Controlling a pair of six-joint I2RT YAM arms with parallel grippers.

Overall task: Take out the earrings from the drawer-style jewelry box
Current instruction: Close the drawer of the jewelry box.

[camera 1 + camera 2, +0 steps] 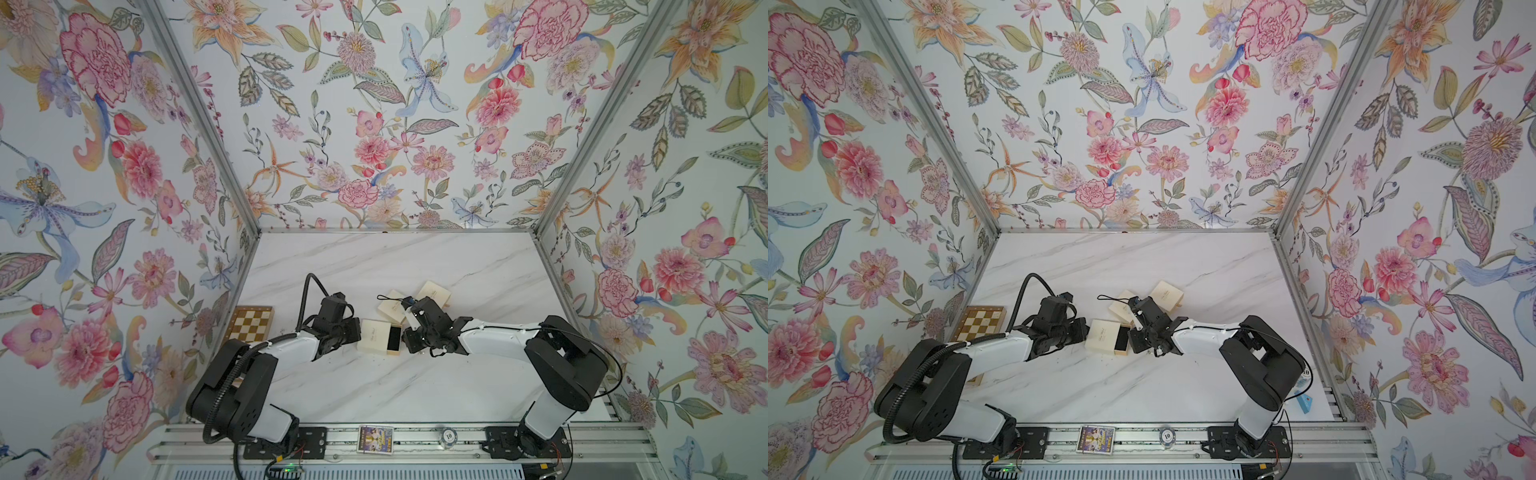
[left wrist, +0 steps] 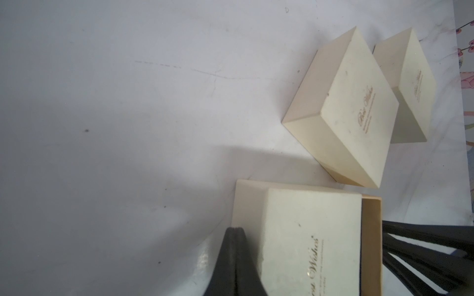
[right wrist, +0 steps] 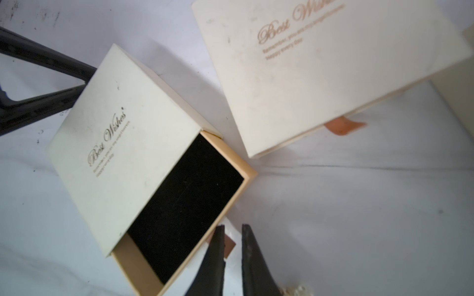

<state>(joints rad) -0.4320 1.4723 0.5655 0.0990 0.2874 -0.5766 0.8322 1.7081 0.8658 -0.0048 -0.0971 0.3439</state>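
A chessboard [image 1: 252,323] sits beside the floral wall [image 1: 104,249] — card pack [image 1: 375,439] and poker chip [image 1: 449,435] on the rail [image 1: 415,441].

Table [image 1: 374,386]: white marble top, closed in by flowered wall panels on three sides.
Open box [image 1: 373,334]: cream sleeve near the table's middle, with its drawer slid out toward the right arm and the black lining showing.
Closed boxes: two cream ones, [image 1: 390,311] and [image 1: 433,293], behind the open box and partly hidden by the right arm.
Left pincer [image 1: 358,328]: at the sleeve's left side; contact unclear.
Right pincer [image 1: 405,343]: at the drawer's outer end; its jaws are too small to read.
Chessboard [image 1: 252,323]: at the table's left edge, partly under the left arm.
Front rail [image 1: 415,442]: a picture card [image 1: 375,439] and a round chip [image 1: 449,435] lie between the arm bases.
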